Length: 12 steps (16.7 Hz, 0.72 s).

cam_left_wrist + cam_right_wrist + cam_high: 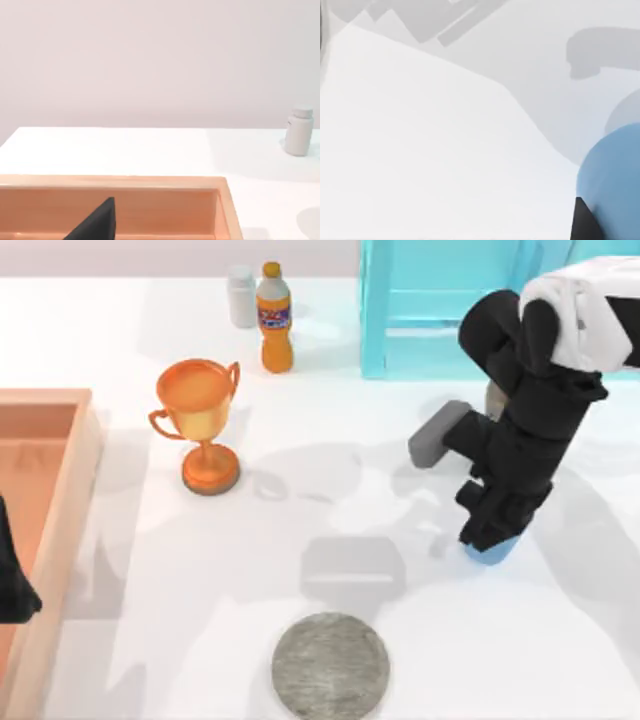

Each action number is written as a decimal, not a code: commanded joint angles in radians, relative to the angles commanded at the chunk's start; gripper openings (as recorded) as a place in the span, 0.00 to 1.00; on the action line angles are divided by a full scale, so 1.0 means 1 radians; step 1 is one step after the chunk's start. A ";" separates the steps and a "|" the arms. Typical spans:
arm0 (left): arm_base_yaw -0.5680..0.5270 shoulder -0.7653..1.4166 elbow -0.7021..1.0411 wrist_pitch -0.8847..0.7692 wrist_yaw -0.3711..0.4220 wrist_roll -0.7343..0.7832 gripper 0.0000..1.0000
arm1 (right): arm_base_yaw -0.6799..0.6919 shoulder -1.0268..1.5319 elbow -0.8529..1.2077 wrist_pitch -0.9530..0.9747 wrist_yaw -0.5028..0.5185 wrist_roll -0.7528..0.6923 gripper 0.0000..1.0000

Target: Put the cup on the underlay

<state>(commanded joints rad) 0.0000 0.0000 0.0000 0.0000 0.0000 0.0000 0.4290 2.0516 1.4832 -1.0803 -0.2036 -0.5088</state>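
Top view first: your right gripper (492, 538) stands low over the cup (490, 552), at the table's right, well apart from the underlay (331, 665) at the near edge. Whether the jaws clamp it, you cannot tell. Left wrist view: your left arm sits parked over the wooden tray (227, 210). Right wrist view: the cup's blue wall (615, 185) presses beside a dark finger (581, 222), probably for carrying.
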 joint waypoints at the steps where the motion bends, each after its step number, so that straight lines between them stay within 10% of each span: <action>1: 0.000 0.000 0.000 0.000 0.000 0.000 1.00 | 0.047 0.010 0.031 -0.016 -0.004 0.111 0.00; 12: 0.000 0.000 0.000 0.000 0.000 0.000 1.00 | 0.468 0.105 0.329 -0.163 0.111 1.202 0.00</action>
<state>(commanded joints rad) 0.0000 0.0000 0.0000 0.0000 0.0000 0.0000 0.8967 2.1561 1.8121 -1.2436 -0.0921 0.6930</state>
